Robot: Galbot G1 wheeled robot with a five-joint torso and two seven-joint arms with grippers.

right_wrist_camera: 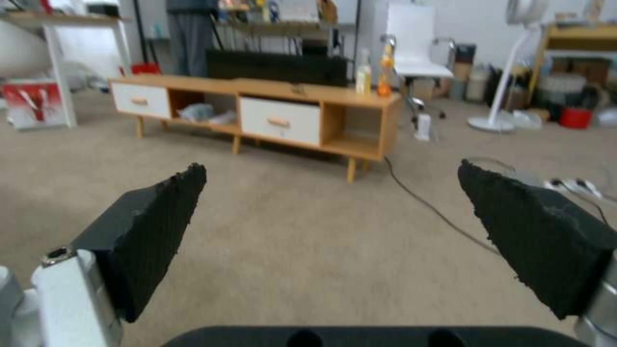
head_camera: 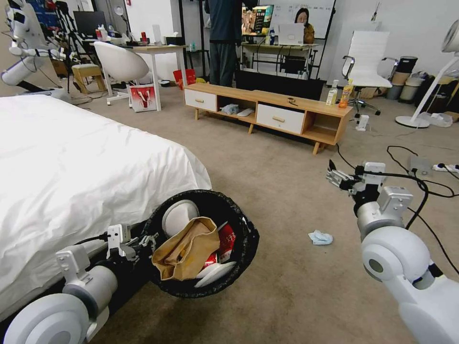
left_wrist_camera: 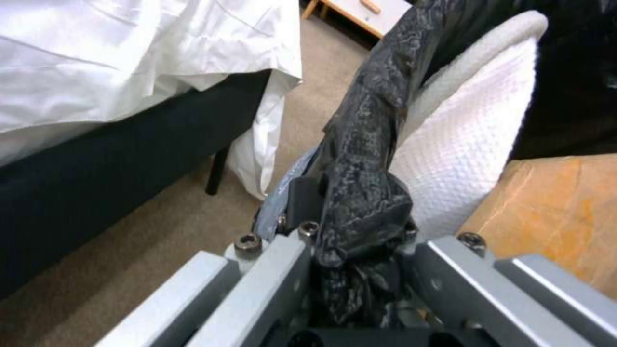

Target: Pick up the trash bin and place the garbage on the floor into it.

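My left gripper (head_camera: 149, 240) is shut on the left rim of the trash bin (head_camera: 249, 228), holding it tilted above the floor (head_camera: 287, 286) beside the bed. In the left wrist view the gripper (left_wrist_camera: 350, 241) pinches the crinkled black bag over the trash bin's rim (left_wrist_camera: 363, 159), next to a white disposable plate or bowl. Inside lie a crumpled brown paper bag (head_camera: 186, 248) and red garbage (head_camera: 227, 241). A light-blue face mask (head_camera: 320, 237) lies on the carpet between bin and right arm. My right gripper (head_camera: 336, 176) hovers open and empty above the floor, its black pads (right_wrist_camera: 148, 231) wide apart.
The bed (head_camera: 71, 167) with its white sheet fills the left side. A low wooden cabinet (head_camera: 267, 112) stands ahead with upright bottles (head_camera: 345, 93) on its right end. Black cables (head_camera: 411, 162) and a power strip (head_camera: 444, 167) cross the carpet at the right.
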